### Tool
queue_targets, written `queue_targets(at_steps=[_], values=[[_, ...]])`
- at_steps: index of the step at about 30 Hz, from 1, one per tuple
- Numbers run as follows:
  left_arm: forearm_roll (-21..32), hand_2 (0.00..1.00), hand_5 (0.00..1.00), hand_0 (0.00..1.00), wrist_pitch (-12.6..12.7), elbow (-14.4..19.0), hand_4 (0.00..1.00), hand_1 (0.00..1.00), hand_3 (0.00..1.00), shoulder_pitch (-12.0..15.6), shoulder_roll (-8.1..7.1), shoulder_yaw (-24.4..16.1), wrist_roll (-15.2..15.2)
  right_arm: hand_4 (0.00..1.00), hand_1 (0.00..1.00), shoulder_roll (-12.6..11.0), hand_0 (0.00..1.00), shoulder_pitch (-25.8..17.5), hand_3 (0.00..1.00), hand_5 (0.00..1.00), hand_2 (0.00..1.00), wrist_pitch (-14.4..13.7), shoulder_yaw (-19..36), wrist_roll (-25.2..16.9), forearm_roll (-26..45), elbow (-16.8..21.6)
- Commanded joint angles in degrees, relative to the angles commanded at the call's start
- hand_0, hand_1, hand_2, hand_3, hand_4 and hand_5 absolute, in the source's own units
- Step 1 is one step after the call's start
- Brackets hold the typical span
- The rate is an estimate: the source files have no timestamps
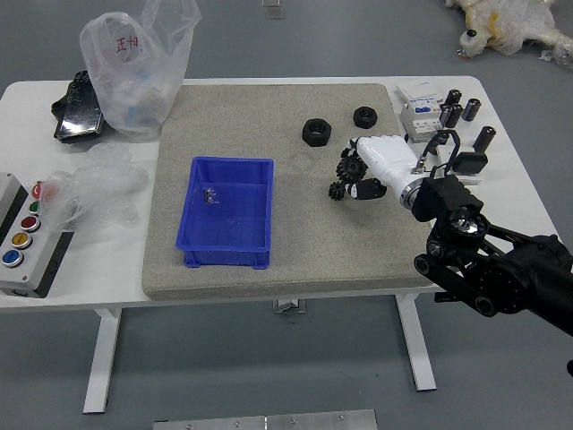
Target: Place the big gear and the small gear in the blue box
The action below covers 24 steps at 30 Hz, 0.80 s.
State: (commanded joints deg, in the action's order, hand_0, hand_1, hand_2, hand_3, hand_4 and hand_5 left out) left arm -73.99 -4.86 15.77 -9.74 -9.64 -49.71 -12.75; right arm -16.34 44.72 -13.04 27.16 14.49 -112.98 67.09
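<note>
Big gear: toothed black piece, just right of the frame's centre and a little above it, at the far end of the right hand. Whether it is held or only touched, can't tell.
Small gear: smaller toothed black piece, below and left of the big one, over the mat; contact with its neighbour unclear.
Right hand: white-backed, over the mat's right part; open or closed, cannot tell.
Right arm: black, in from the right edge, angled up and left.
Blue box: open-topped, left of centre, on the mat, well apart from both gears. Small metallic-looking bit inside, upper left part.
Black rings: two, on the mat above the hand; one nearer the middle, the other up and right of it.
Desk, right: white boxes and several short black cylinders at upper right.
Desk, left: clear bag with red print at upper left, black item beside it; crumpled clear plastic lower down, partly over the button box at the left edge.
Desk itself: white top, tan-grey mat in the middle.
Upper right corner: pale yellowish thing in plastic, beyond the desk.
</note>
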Motion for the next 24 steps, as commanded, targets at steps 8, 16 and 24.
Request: queue_targets(at_steps=[8,16,24], values=[[-0.9,0.558,0.364,0.665,-0.3,0.1,0.727,0.593,0.652,-0.1,0.09,-0.6,-0.2,0.349,0.511,6.7,0.581,2.9,0.448,0.002,0.380,0.2,-6.5,-0.4,-1.8,6.8],[-1.9,0.559,0.375,0.665,-0.5,0.2,0.732,0.593,0.653,0.1,0.05,-1.3,-0.6,0.384,0.724,10.1,0.662,3.8,0.673,0.187,0.762,1.7,-10.7,0.7,-1.7,4.7],[-2.2,0.558,0.376,0.666,-0.7,0.2,0.733,0.593,0.654,0.0,0.09,-1.5,-0.7,0.589,0.806,10.3,0.715,3.4,0.784,0.235,0.859,2.1,-10.8,1.2,-0.9,3.0]])
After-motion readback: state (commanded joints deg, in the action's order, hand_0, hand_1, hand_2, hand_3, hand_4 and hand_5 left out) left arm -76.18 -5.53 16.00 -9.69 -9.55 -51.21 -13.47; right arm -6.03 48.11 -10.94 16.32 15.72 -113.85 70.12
